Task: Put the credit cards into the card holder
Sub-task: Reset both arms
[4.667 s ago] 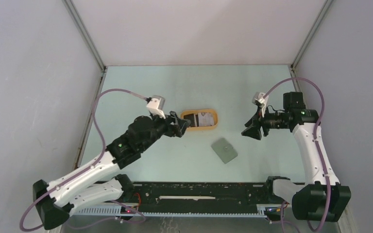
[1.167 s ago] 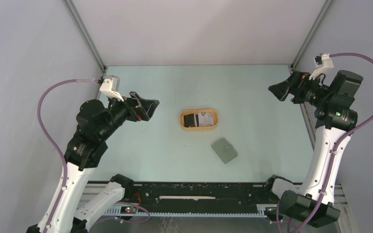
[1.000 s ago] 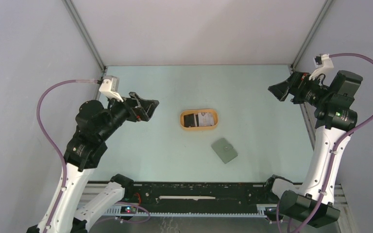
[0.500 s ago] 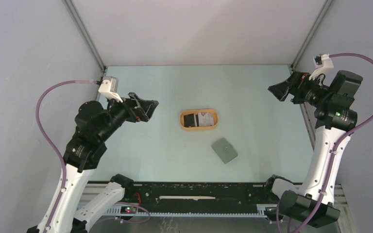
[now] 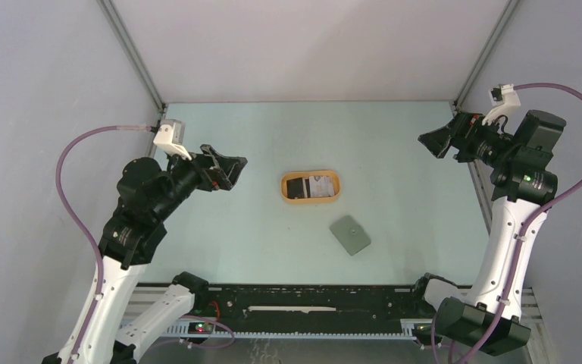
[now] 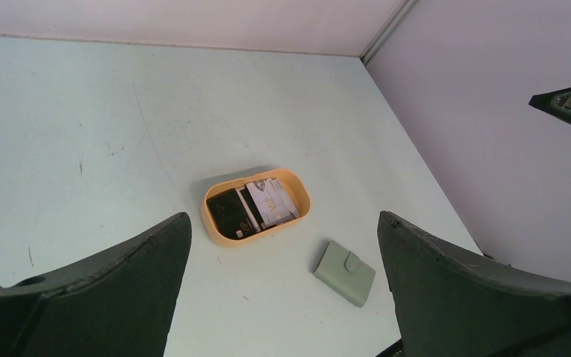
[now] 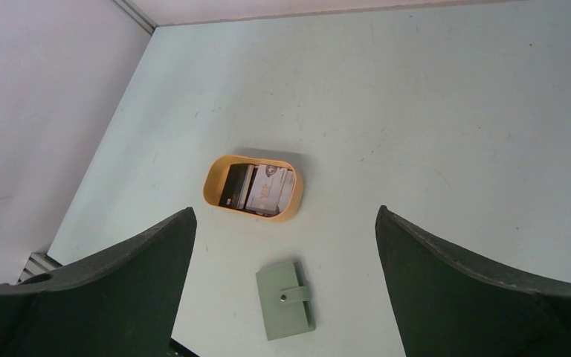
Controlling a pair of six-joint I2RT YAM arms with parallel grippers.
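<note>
Top view. The worktop (image 5: 394,182) is closed in by walls (image 5: 45,114) on the left, far and right sides. Its near edge runs along the rail (image 5: 311,311) that carries both arm bases. An orange tray (image 5: 283,187) sits near the middle, well apart from every wall, with bare worktop on all sides. The cards (image 5: 311,186) lie inside the tray, a black one toward the left and a whitish one toward the right. The holder (image 5: 350,235) lies flat and closed with its snap tab up, askew to the worktop edges. It is near the tray on the tray's near-right side and does not touch it. Open surface separates it from the rail and from the right wall.

The left gripper (image 5: 229,171) hangs above the left part of the worktop with jaws wide and empty. It points toward the tray and is well apart from it. The right gripper (image 5: 436,142) hangs by the right wall toward the far side, also wide and empty, well apart from tray and holder. In each wrist view, tray and holder appear far below, framed between that gripper's two fingers.
</note>
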